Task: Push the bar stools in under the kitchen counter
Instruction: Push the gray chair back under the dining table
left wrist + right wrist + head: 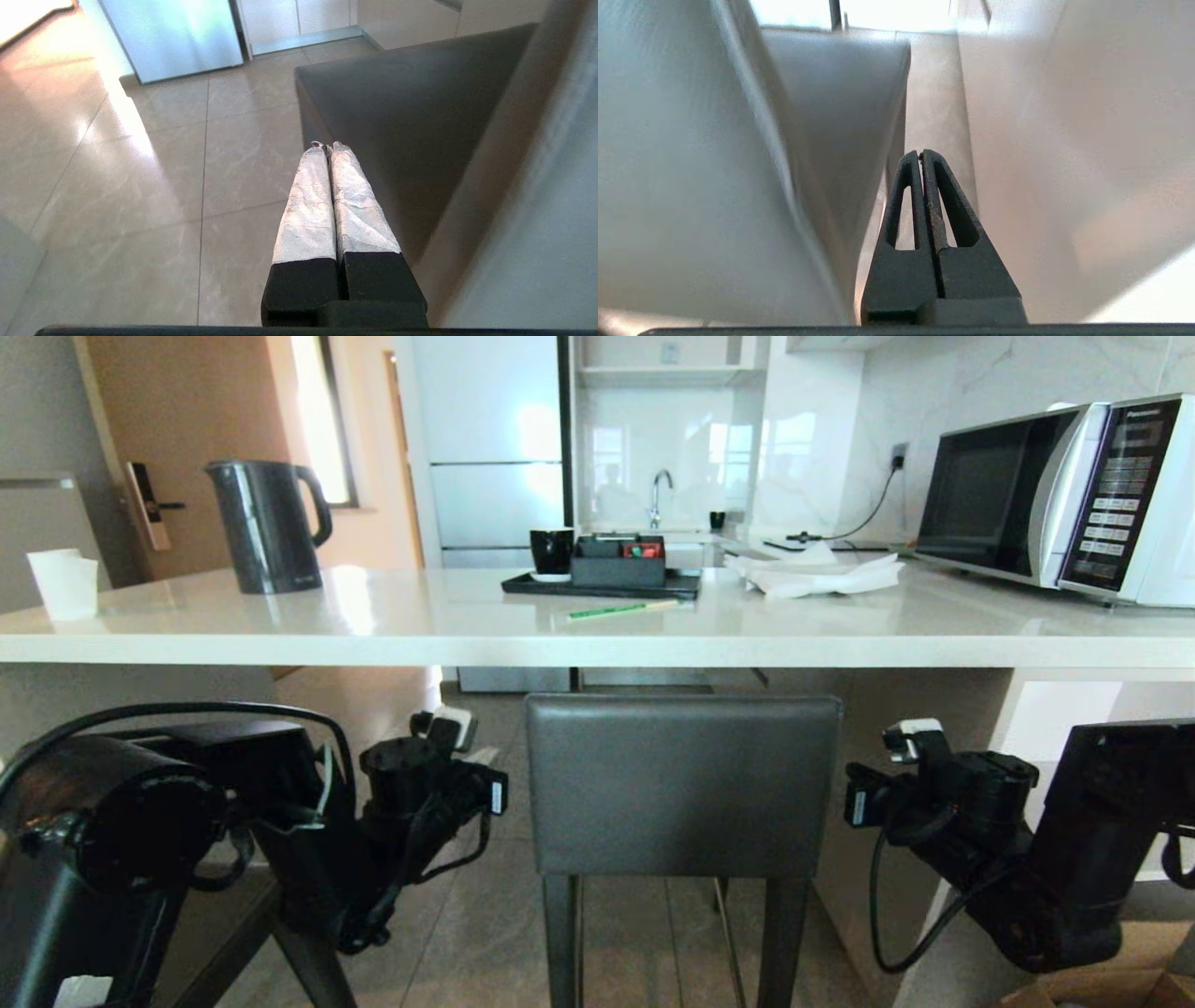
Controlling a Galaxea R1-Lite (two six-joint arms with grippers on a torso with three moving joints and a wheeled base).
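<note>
A bar stool stands in the middle of the head view, its dark grey leather backrest (pixel 681 784) just below the edge of the white kitchen counter (pixel 597 639) and its slim black legs (pixel 560 943) on the tiled floor. My two arms flank the backrest. My left gripper (pixel 327 147), with white-wrapped fingers, is shut and empty beside the left side of the stool's dark seat (pixel 397 107). My right gripper (pixel 920 154) is shut and empty too, in the gap between the stool's backrest (pixel 691 163) and the counter's grey-brown side panel (pixel 1064 140).
On the counter stand a black kettle (pixel 266 527), a white cup (pixel 65 583), a black tray (pixel 602 583) with a mug and a box, a green pencil (pixel 621 609), white paper (pixel 817 574) and a microwave (pixel 1055 495). A cardboard box (pixel 1102 989) sits low on the right.
</note>
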